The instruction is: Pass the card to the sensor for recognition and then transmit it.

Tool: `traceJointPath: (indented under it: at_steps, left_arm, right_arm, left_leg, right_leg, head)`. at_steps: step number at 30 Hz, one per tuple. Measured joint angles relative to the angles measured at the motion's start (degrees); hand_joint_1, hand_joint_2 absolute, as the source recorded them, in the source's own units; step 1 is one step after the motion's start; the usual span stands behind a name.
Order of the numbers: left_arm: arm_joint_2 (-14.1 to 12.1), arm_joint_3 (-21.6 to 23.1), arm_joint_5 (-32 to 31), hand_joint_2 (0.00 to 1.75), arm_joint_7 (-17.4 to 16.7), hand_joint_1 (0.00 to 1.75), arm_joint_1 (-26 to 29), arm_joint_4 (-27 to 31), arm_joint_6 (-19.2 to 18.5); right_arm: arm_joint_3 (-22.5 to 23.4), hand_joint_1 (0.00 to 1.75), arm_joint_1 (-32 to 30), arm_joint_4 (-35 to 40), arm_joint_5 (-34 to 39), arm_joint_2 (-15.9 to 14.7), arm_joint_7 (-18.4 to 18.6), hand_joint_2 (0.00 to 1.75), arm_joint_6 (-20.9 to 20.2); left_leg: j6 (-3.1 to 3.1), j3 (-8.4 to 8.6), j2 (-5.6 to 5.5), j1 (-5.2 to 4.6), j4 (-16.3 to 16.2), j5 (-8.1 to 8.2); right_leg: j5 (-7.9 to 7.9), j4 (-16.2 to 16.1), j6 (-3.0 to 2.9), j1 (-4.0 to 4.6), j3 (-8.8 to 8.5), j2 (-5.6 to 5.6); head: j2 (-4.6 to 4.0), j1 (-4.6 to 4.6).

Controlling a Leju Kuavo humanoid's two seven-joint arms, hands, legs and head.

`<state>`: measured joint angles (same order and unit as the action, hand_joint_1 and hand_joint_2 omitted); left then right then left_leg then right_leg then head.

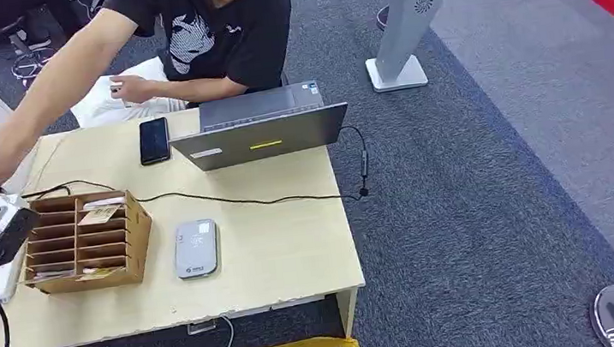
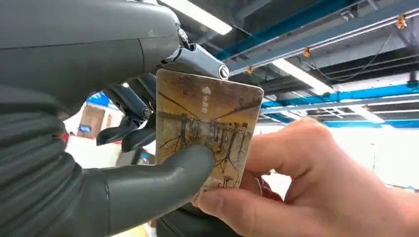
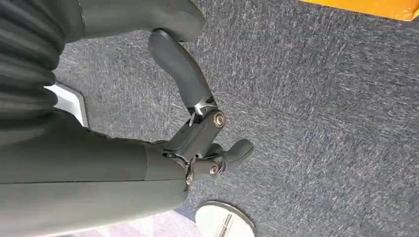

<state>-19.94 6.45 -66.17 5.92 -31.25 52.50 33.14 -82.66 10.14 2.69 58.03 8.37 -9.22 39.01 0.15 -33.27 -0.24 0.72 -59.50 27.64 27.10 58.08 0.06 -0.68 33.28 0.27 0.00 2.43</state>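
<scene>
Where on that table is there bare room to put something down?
Bare wood lies right of the grey card reader, between the black cable and the table's front edge. The left end is crowded: wooden organizer, power strip, phone and laptop behind.

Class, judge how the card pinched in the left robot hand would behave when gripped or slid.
The card looks thin, flat and unbent, so probably stiff and light. Its glossy printed face may slip between the left robot hand and the person's hand.

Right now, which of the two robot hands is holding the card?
The left hand: its thumb presses the card, which a person's hand also grips. The right hand hangs empty over carpet.
</scene>
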Motion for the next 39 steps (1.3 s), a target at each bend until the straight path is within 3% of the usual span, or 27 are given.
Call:
traceJointPath:
  at_steps: [3, 11, 12, 18, 25, 29, 33, 37, 39]
  left_arm:
    - [1.44, 0.02, 2.43, 1.75, 2.84, 1.75, 0.06, 1.18, -2.08]
    - [4.57, 0.63, 4.77, 1.75, 4.47, 1.75, 0.10, 6.52, -4.46]
    - [4.98, 0.96, 5.25, 1.75, 4.51, 0.00, 0.11, 7.52, -4.90]
    - [7.13, 2.32, 10.61, 1.75, 3.85, 0.00, 1.21, 13.71, -8.73]
    - [7.96, 4.15, 10.95, 1.75, 3.07, 0.00, 2.64, 18.52, -11.04]
    - [7.98, 5.77, 10.43, 1.75, 0.09, 0.00, 3.18, 20.85, -15.99]
    - [7.92, 9.02, 12.48, 1.75, -1.55, 0.00, 3.63, 23.71, -25.15]
    - [7.41, 13.38, 11.94, 1.75, -1.65, 0.00, 5.40, 26.80, -28.51]
    - [6.73, 15.35, 11.59, 1.75, -1.52, 0.00, 6.84, 28.66, -28.02]
  right_arm:
    - [0.00, 0.00, -0.03, -0.02, 0.18, 0.00, -0.24, 1.75, 0.00]
    - [-0.02, 0.00, -0.22, -0.09, 0.35, 0.00, -0.26, 1.75, 0.00]
    - [-0.04, 0.00, -0.22, -0.11, 0.35, -0.02, -0.26, 1.75, 0.00]
    - [-0.04, 0.00, -0.25, -0.15, 0.92, 0.00, -0.46, 1.75, 0.00]
    - [-0.04, 0.00, -0.31, -0.57, 1.55, 0.00, -0.61, 1.75, 0.00]
    - [-0.04, 0.00, -0.36, -1.03, 2.18, 0.00, -0.61, 1.75, 0.00]
    - [-0.20, 0.00, -0.47, -1.53, 3.06, -0.02, -0.48, 1.75, 0.00]
    - [-1.07, 0.00, -0.47, -1.90, 3.37, 0.00, 0.02, 1.75, 0.00]
    - [-1.40, 0.00, -0.46, -2.01, 3.52, 0.00, 0.35, 1.75, 0.00]
  left_leg:
    - [0.00, -0.01, 0.02, 0.01, 0.00, 0.00]
    - [-0.04, -0.01, 0.32, 0.01, -0.02, 0.03]
    - [-0.04, -0.02, 0.31, 0.01, -0.02, 0.04]
    - [-0.04, -0.07, 0.29, 0.01, -0.01, 0.05]
    - [-0.04, -0.05, 0.29, 0.01, -0.01, 0.03]
    - [-0.04, -0.05, 0.28, 0.01, -0.02, 0.03]
    - [-0.04, -0.08, 0.25, 0.00, -0.02, 0.03]
    - [-0.04, -0.09, 0.27, 0.00, -0.02, 0.04]
    - [-0.04, -0.09, 0.27, 0.00, -0.02, 0.04]
  right_leg:
    - [-0.01, 0.00, 0.00, 0.00, 0.00, 0.02]
    - [-0.06, 0.00, -0.01, -0.01, 0.11, 0.35]
    - [-0.05, 0.00, -0.01, -0.01, 0.12, 0.35]
    - [-0.04, 0.00, 0.00, -0.01, 0.15, 0.32]
    - [-0.06, 0.01, -0.01, -0.01, 0.13, 0.31]
    - [-0.07, 0.01, -0.01, -0.01, 0.13, 0.30]
    - [-0.07, 0.01, -0.01, -0.01, 0.12, 0.26]
    - [-0.07, 0.00, -0.01, -0.02, 0.13, 0.28]
    - [-0.06, 0.00, 0.00, -0.02, 0.13, 0.29]
  head:
    - [0.00, 0.02]
    - [0.00, 0.00]
    - [0.00, 0.02]
    - [0.00, 0.00]
    - [0.00, 0.00]
    - [0.00, 0.00]
    - [0.00, 0.00]
    - [0.00, 0.00]
    - [0.00, 0.00]
